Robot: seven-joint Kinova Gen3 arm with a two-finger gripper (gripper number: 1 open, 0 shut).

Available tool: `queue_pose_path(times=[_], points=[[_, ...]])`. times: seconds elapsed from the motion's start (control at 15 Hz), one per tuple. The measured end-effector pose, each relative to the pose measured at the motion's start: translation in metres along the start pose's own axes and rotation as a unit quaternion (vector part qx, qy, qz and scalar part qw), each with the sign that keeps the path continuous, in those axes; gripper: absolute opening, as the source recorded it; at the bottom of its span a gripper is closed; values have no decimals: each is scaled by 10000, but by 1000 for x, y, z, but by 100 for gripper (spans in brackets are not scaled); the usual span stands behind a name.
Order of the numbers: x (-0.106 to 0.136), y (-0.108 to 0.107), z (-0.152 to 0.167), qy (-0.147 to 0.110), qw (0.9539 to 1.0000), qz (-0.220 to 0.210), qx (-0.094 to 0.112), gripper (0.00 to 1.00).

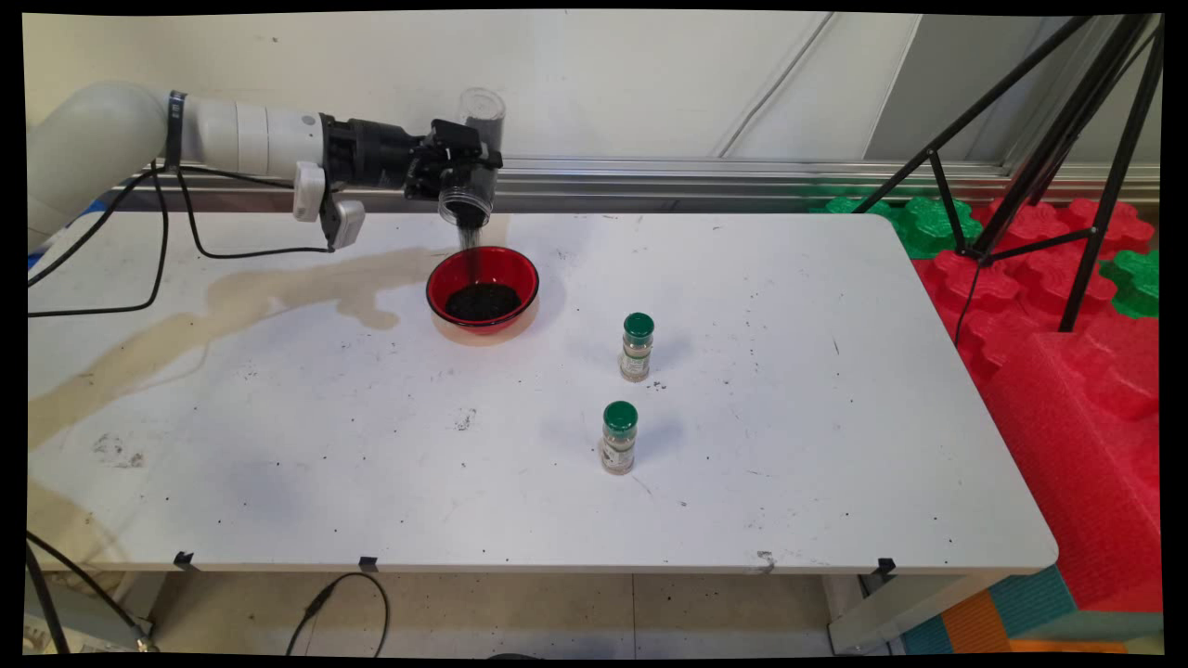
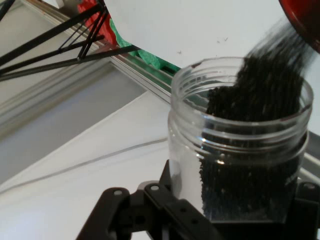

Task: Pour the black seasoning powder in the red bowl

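Gripper [image 1: 461, 172]: jaws clamped on clear jar [image 1: 471, 176], tipped mouth-down near the table's far edge. Black granules [image 1: 483, 301] streaming into red bowl [image 1: 483, 289]; some remain inside.

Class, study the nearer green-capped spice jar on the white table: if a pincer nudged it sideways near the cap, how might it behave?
The nearer spice jar stands upright, tall and narrow, so a high push would probably tip it. On its side, its round body would likely roll. It looks small, so probably light.
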Motion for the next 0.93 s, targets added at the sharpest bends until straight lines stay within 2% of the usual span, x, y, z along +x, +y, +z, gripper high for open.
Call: queue_pose_path(times=[0.4, 0.73, 0.93], points=[[1, 1, -2, 1, 9972, -749, -48, 0], [1, 0, -4, 12, 9902, -1399, -57, 0], [1, -1, -6, 20, 9832, -1823, -44, 0]])
